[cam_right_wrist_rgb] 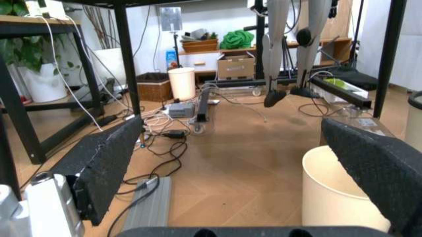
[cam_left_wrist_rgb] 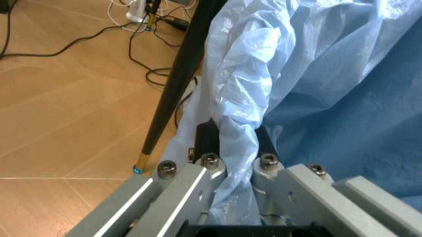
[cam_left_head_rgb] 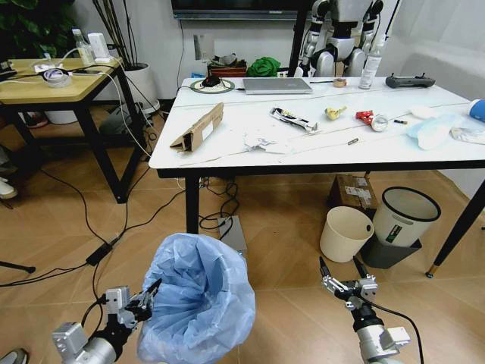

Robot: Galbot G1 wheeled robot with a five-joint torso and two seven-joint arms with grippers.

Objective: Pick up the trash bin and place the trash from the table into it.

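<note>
The table is the largest thing in the head view: white marble-look top with thin veins, black edge and black legs. It stands ahead of the robot and higher than both grippers.

The trash bin sits low on the wood floor, in front of the table's near-left leg and on the robot's left. Its crinkled, translucent light-blue bag billows over the rim, mouth open upward and tilted a little toward the table.

The left gripper is at the bag's left edge. In the left wrist view its fingers are pinched on a bunched fold of the bag, plastic squeezed between the black pads. This is judged a hold on thin liner film, soft and slippery, which may slide or tear under load. Whether the rigid rim is also caught cannot be told.

The right gripper hovers over bare floor, well apart from the bag, with its fingers spread and nothing between them. The rubbery textured pads show wide apart in the right wrist view. It is the nearer arm to the cream bin and the black bin under the table.

The trash lies spread on the tabletop, beyond and above the bin:
- a torn cardboard box, long and flat, lying diagonally near the left edge
- crumpled white paper
- a wrapper
- a light-blue mask towards the right

The key relation is that the bin is on the left arm's side and the litter is up and forward.
</note>
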